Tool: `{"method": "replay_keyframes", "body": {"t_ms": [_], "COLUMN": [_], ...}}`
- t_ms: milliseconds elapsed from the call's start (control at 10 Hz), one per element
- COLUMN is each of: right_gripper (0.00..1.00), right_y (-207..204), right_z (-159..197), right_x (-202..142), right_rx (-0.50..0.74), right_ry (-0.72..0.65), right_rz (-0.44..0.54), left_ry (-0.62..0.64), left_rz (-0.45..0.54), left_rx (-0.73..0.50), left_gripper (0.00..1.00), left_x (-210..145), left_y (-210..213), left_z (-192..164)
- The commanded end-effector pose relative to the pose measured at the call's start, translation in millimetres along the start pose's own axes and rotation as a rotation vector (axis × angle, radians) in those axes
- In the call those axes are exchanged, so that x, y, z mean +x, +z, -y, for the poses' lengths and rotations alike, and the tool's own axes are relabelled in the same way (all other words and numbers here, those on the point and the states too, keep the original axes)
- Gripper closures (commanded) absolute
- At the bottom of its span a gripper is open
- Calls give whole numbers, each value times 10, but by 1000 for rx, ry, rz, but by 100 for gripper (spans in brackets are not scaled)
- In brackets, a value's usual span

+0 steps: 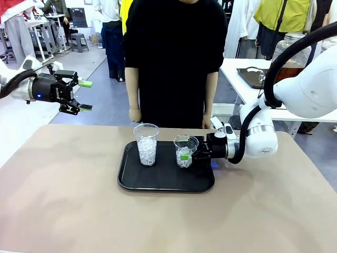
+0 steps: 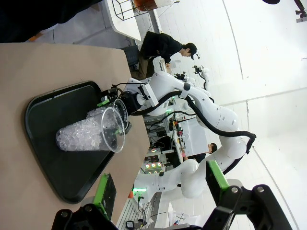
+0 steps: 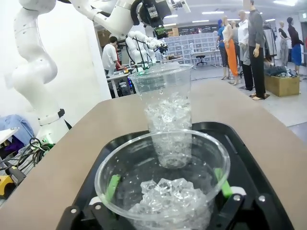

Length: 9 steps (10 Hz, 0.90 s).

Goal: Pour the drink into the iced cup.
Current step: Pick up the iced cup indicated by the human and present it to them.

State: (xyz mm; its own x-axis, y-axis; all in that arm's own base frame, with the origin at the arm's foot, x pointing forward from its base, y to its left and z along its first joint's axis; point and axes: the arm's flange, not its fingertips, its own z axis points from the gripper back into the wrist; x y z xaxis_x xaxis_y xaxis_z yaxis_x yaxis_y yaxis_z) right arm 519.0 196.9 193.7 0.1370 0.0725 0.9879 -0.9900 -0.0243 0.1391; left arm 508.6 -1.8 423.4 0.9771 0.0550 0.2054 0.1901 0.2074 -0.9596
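tan table point(image 1: 63, 200), black tray point(image 1: 131, 182), lab point(image 1: 84, 68); l gripper point(image 1: 85, 95) apart, r gripper point(image 1: 186, 154) round short cup point(image 1: 184, 142) (clamped? can't tell).

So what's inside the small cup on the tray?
The small cup holds ice cubes in its lower part, and no drink. The ice covers the cup's bottom, so the black tray beneath it is hidden there.

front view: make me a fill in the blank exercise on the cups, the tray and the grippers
The taller cup and the shorter cup stand on a ___ tray.
The fingers of the right gripper flank the ___ cup.
Both cups hold ___.
The left gripper hangs ___ above the table at its left side.
Missing words: black; shorter; ice; open.
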Motion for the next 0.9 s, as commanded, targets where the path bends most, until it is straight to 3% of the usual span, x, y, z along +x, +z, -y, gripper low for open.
{"method": "replay_keyframes", "body": {"t_ms": [0, 400, 800], "right_gripper": [20, 20, 20], "right_y": [-5, 96, 287], "right_z": [47, 33, 150], "right_x": [43, 234, 954], "right_rx": [3, 19, 72], "right_ry": [-16, -27, 6], "right_rz": [7, 40, 62], "left_ry": [-1, -1, -1], "left_rz": [4, 4, 4], "left_rx": [3, 3, 3], "left_gripper": [0, 0, 0], "left_x": [-17, -17, -17], "left_y": [1, 1, 1], "left_z": [9, 9, 9]}}
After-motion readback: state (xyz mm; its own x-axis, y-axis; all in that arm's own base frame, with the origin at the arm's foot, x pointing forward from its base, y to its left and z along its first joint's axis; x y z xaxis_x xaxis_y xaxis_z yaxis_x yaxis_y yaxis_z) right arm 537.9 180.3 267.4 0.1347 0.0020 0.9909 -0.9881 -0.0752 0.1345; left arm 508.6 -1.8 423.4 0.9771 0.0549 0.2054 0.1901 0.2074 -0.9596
